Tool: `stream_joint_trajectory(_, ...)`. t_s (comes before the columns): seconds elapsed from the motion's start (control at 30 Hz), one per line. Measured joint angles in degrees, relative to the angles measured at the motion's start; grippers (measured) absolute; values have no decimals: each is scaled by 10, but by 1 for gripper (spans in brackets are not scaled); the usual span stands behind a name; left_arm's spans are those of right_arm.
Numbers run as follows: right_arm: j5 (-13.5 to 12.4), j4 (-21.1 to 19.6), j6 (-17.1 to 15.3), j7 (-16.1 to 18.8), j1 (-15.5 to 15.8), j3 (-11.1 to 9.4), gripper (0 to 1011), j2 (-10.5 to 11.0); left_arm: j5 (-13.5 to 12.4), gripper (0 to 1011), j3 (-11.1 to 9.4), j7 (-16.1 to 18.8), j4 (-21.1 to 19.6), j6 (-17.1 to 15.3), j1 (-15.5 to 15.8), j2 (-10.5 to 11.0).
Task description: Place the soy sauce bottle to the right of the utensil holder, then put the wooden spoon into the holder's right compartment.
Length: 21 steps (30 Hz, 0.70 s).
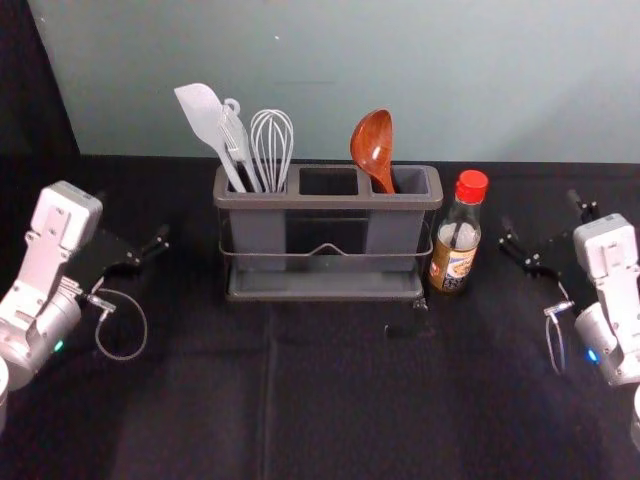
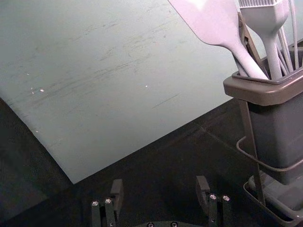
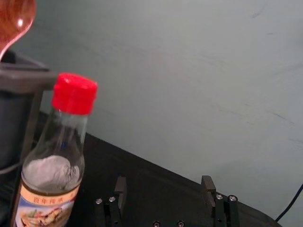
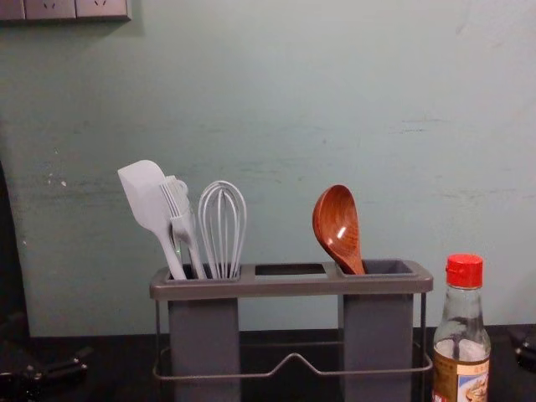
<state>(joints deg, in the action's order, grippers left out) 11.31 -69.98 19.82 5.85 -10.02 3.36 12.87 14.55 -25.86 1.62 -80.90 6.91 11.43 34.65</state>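
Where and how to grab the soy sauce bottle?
I'd grip the round body of the soy sauce bottle below its red cap, coming in level from the right with the open right claw. It stands upright; the utensil holder is close on its left, so that side looks tight.

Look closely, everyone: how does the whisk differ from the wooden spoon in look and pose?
The whisk is pale grey with open wire loops; the wooden spoon is reddish-brown with a solid bowl. The whisk stands nearly upright, while the spoon leans left. Both stand head up in the utensil holder.
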Motion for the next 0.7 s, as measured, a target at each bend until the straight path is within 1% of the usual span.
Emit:
stream_joint_trajectory(0.1, 8, 7, -3, -3, -4, 4, 1002, 4, 0, 1005, 0, 0, 0, 0, 0, 0)
stream_joint_trajectory(0.3, 11, 18, -8, -5, -10, 7, 1002, 7, 0, 1005, 0, 0, 0, 0, 0, 0)
stream_joint_trajectory(0.6, 3, 10, -36, -3, -12, 6, 1002, 5, 0, 1005, 0, 0, 0, 0, 0, 0)
stream_joint_trajectory(0.7, 1, 10, -37, -3, -14, 6, 1002, 4, 0, 1005, 0, 0, 0, 0, 0, 0)
